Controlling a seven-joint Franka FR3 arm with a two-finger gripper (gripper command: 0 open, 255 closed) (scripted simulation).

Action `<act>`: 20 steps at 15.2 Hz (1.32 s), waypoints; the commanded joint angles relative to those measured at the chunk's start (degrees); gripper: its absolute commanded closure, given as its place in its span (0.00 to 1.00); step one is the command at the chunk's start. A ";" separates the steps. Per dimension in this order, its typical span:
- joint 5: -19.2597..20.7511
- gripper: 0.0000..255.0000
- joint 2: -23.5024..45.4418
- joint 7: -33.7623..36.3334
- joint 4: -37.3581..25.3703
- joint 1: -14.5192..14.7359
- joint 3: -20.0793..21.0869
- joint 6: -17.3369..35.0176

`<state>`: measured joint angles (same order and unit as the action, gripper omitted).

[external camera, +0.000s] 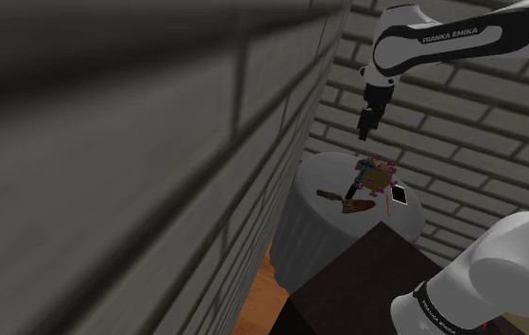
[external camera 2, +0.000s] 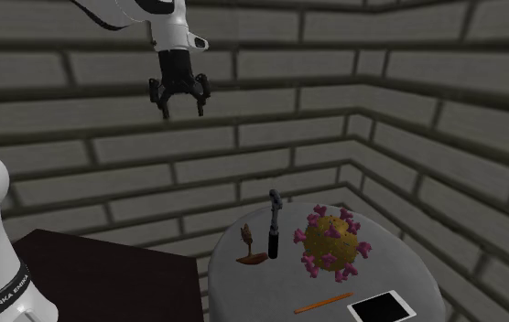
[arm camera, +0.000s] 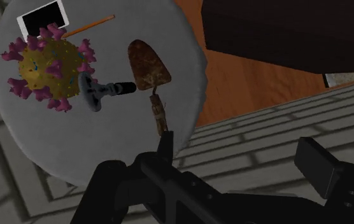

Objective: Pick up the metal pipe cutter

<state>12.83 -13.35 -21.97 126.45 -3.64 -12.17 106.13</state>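
Note:
The pipe cutter (external camera 2: 275,226) is a slim dark tool standing upright on a round grey table (external camera 2: 271,295), between a rusty trowel and a spiky ball. From the wrist view I look down on its grey round head and black handle (arm camera: 102,91). My gripper (external camera 2: 179,103) hangs open high above the table, off toward the second exterior view's left and well apart from the cutter. It holds nothing. In the shoulder view the gripper (external camera: 368,124) points down over the table's far part. The black fingers (arm camera: 164,143) stand wide apart in the wrist view.
On the table lie a rusty trowel (arm camera: 149,67), a yellow ball with pink spikes (arm camera: 47,67), an orange pencil (external camera 2: 323,303) and a white-framed tablet (external camera 2: 383,307). Grey brick walls (external camera 2: 408,101) close in behind the table. The dark stand (external camera 2: 106,274) sits beside it.

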 commanded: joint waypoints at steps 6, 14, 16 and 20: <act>2.21 0.00 14.76 -8.81 -6.99 -2.17 -3.40 2.42; 4.05 0.00 32.70 -17.60 -18.42 -5.65 -5.30 3.61; 4.53 0.00 37.29 -19.58 -21.88 -6.66 -5.53 3.55; 5.59 0.00 46.63 -23.34 -29.63 -8.80 -5.84 2.92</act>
<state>18.08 30.99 -44.40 98.61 -11.95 -17.95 109.16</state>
